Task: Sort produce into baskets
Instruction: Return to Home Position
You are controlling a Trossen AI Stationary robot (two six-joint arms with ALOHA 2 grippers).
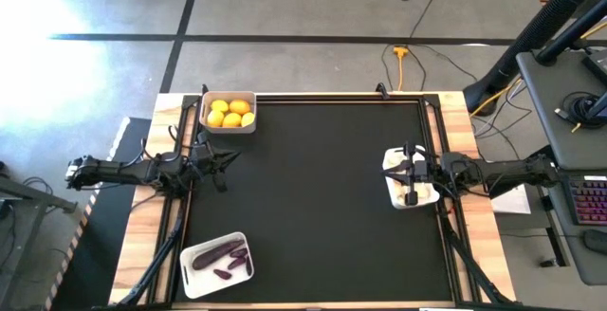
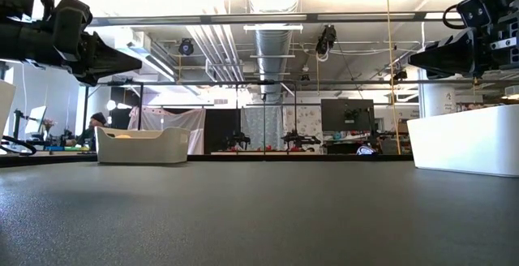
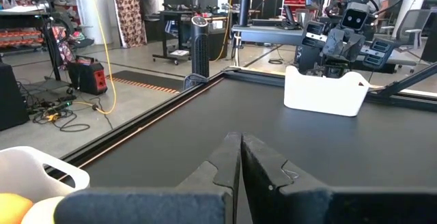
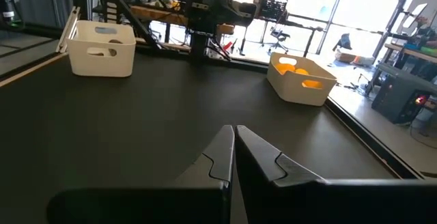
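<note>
A pale basket [image 1: 229, 112] at the table's far left holds several yellow citrus fruits [image 1: 230, 114]; it also shows in the right wrist view [image 4: 300, 79]. A second basket [image 1: 217, 264] at the near left holds dark purple eggplants [image 1: 213, 252]. A third basket [image 1: 410, 195] stands at the right edge, its contents mostly hidden by my right arm. My left gripper [image 3: 240, 149] is shut and empty above the mat at the left edge [image 1: 224, 162]. My right gripper [image 4: 234, 138] is shut and empty, raised over the third basket's inner edge [image 1: 389, 169].
The black mat [image 1: 313, 207] between the baskets is bare. Raised rails run along the table's left and right sides [image 1: 438, 131]. In the low view both grippers hang well above the mat, the left [image 2: 134, 59] and the right [image 2: 415, 59].
</note>
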